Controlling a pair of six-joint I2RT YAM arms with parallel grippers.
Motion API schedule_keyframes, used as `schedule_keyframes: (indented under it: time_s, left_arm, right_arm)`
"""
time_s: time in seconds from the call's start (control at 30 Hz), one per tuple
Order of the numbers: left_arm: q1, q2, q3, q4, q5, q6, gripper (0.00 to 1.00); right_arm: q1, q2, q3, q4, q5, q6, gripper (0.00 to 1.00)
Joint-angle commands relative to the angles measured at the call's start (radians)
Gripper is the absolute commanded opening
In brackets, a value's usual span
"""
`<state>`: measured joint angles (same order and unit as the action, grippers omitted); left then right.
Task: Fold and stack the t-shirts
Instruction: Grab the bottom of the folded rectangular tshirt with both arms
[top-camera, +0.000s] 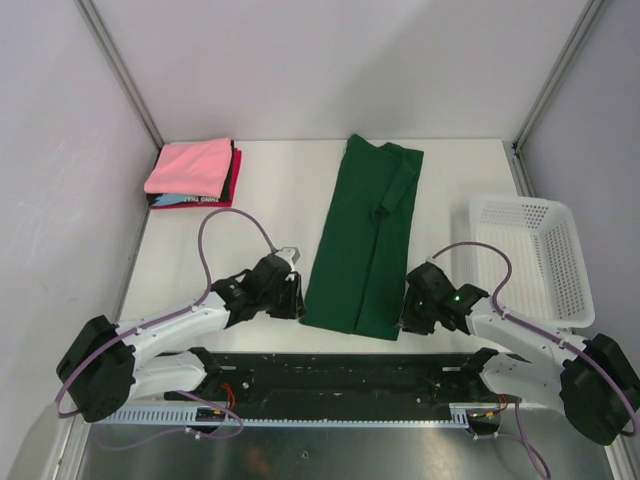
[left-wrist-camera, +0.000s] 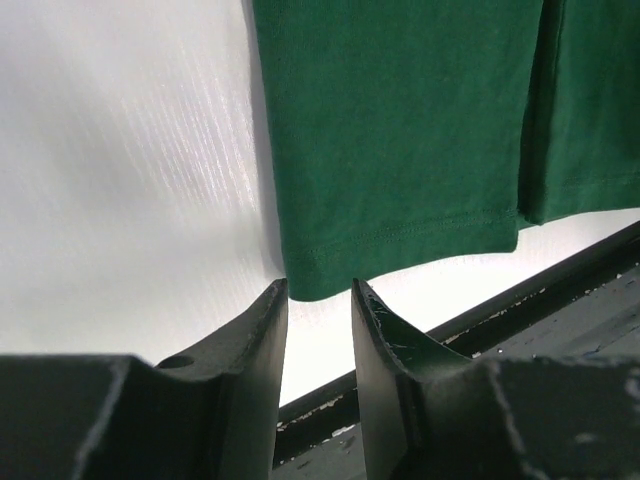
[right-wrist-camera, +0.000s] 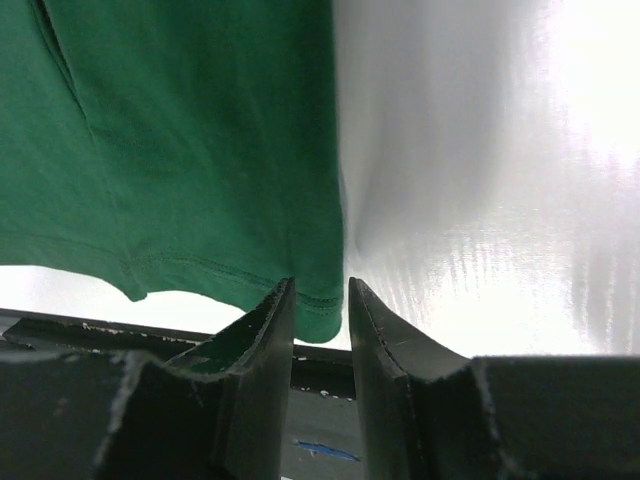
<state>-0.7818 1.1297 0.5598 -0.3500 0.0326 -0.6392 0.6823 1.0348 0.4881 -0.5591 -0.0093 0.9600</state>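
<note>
The dark green t-shirt (top-camera: 365, 235) lies on the white table as a long strip folded lengthwise, hem toward me. My left gripper (top-camera: 297, 300) is at its near left corner. In the left wrist view the gripper (left-wrist-camera: 318, 290) is open, with the hem corner (left-wrist-camera: 320, 280) just beyond the fingertips. My right gripper (top-camera: 404, 318) is at the near right corner. In the right wrist view the gripper (right-wrist-camera: 321, 288) is open, with the hem corner (right-wrist-camera: 320, 305) lying between the tips, not pinched. A folded stack with the pink shirt (top-camera: 190, 165) on top sits far left.
A white mesh basket (top-camera: 560, 215) stands at the right edge of the table. The dark frame rail (top-camera: 340, 375) runs along the near edge just behind both grippers. Grey walls close in the back and sides.
</note>
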Motion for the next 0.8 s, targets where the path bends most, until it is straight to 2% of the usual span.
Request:
schedule_keyframes:
  time_s: [0.0, 0.4, 0.77]
  left_arm:
    - [0.012, -0.015, -0.012, 0.056, -0.016, -0.004, 0.37]
    - [0.014, 0.026, -0.021, 0.09, -0.018, 0.006, 0.38]
    - [0.014, 0.088, -0.028, 0.116, -0.024, 0.006, 0.37]
  right_arm:
    - [0.029, 0.015, -0.024, 0.078, -0.024, 0.048, 0.33]
    - [0.107, 0.043, -0.07, 0.078, 0.005, 0.109, 0.33]
    - [0.117, 0.029, -0.109, 0.066, 0.009, 0.121, 0.33]
